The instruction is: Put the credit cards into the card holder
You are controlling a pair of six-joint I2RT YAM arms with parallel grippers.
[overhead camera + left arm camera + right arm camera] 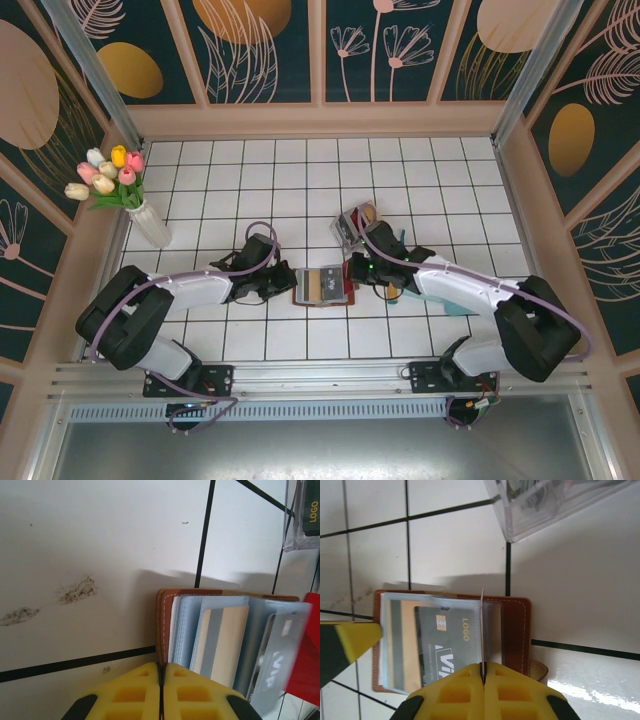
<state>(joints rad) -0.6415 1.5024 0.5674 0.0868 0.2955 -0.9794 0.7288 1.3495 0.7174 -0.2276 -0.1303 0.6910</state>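
Note:
The brown leather card holder (322, 286) lies open on the tiled table between my two grippers. My left gripper (161, 666) is shut on its left leather edge (161, 625). Inside its clear sleeves sit a tan card (225, 640) and a grey card (445, 640) printed LOGO. My right gripper (482, 666) is shut on a thin card (481, 625) that stands on edge over the holder's right half. In the left wrist view this card (306, 655) shows red. From above, the left gripper (284, 286) and the right gripper (352, 274) flank the holder. The clasp tab (538, 672) pokes out at the holder's right side.
A clear plastic box (352, 226) with more cards stands just behind the holder, also in view as the box (550, 505). A white vase of tulips (148, 222) stands at the far left. Raised walls ring the table.

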